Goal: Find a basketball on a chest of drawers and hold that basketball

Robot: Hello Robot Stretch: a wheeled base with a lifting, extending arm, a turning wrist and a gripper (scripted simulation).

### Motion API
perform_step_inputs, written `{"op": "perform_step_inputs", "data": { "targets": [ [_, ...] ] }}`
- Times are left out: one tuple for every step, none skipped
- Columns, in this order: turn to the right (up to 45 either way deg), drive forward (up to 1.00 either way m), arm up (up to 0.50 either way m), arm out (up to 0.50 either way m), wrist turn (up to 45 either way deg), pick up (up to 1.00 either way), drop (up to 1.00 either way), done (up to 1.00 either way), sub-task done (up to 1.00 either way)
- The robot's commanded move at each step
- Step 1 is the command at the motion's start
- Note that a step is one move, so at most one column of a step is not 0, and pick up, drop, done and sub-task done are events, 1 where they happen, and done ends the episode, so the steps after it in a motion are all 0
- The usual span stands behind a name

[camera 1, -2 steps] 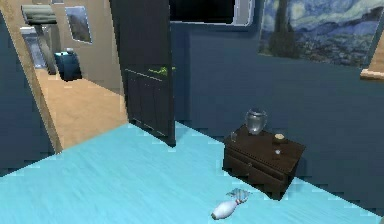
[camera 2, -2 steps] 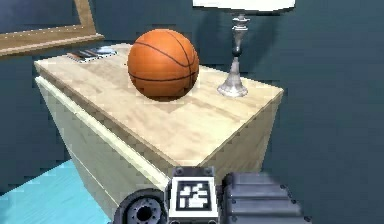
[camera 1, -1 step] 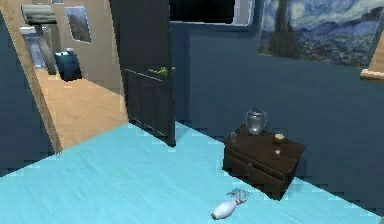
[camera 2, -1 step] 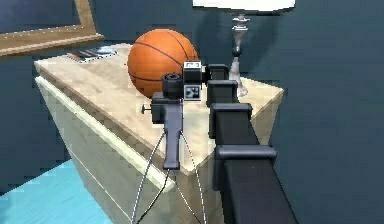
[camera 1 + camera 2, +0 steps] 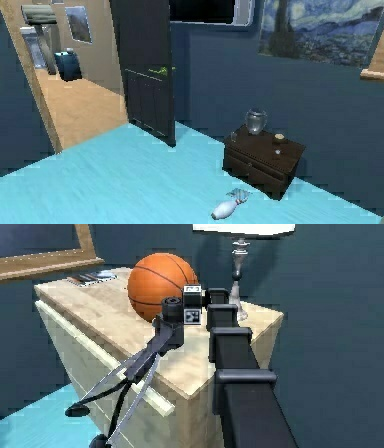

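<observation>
An orange basketball (image 5: 162, 286) rests on the light wooden top of a chest of drawers (image 5: 100, 319), toward its back. The dark arm bar (image 5: 235, 364) rises from the bottom edge over the chest's top to just right of the ball, with its two white marked squares (image 5: 192, 302) just in front of the ball. From there the gripper (image 5: 90, 419) slants down and left, its thin fingers (image 5: 115, 384) lying across the drawer fronts toward the floor. It holds nothing.
A lamp (image 5: 238, 269) stands on the chest to the right of the ball, with flat items (image 5: 95, 276) at its far end and a wood-framed picture (image 5: 40, 254) on the wall. Ahead are a dark nightstand (image 5: 263, 160) bearing a glass vessel (image 5: 256, 122), a white bowling pin on the cyan floor, and an open dark door (image 5: 145, 70).
</observation>
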Motion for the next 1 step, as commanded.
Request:
{"op": "perform_step_inputs", "data": {
  "targets": [
    [0.0, 0.0, 0.0, 0.0, 45.0, 0.0, 0.0, 0.0, 0.0]
  ]
}}
